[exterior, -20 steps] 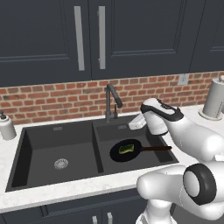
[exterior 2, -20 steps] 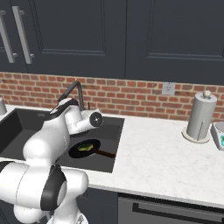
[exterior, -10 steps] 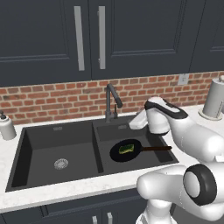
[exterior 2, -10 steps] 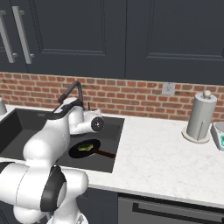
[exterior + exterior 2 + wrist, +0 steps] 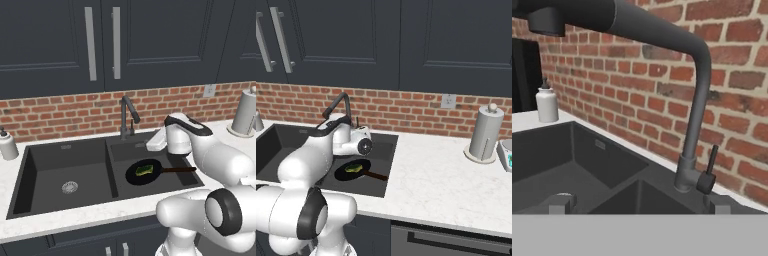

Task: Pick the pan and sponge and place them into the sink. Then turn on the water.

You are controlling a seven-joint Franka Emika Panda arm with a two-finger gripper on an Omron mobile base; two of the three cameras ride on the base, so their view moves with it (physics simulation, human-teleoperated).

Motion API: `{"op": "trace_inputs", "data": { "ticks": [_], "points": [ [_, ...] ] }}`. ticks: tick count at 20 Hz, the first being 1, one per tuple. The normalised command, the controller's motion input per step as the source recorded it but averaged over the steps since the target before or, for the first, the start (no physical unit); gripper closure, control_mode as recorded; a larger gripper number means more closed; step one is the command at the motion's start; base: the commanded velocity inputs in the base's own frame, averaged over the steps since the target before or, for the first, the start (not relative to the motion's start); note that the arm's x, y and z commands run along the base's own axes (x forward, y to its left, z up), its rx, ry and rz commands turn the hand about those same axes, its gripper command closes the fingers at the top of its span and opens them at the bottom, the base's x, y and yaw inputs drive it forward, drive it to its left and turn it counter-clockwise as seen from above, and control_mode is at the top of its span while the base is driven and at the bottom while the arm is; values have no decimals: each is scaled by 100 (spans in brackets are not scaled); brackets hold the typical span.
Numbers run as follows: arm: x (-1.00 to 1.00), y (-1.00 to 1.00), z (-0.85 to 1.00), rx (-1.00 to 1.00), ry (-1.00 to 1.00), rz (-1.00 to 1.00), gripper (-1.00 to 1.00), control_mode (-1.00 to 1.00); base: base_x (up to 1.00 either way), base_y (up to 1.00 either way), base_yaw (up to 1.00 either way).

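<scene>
**Pan and sponge in the basin, faucet lever next**

The pan [image 5: 144,173] lies in the right basin of the sink [image 5: 30,165] with the sponge [image 5: 145,170] resting inside it. The gripper [image 5: 637,206], jaws wide and holding nothing, faces the faucet [image 5: 694,125], lined up near its side lever [image 5: 711,161], presumably to start water.
</scene>
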Motion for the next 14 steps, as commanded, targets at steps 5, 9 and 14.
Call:
{"op": "trace_inputs", "data": {
  "ticks": [5,9,14],
  "points": [
    [8,0,17,0,8,0,-100,-100,0,0,0],
    [19,0,21,0,8,0,-100,-100,0,0,0],
    [28,-1,14,0,2,0,-100,-100,0,0,0]
  ]
}}
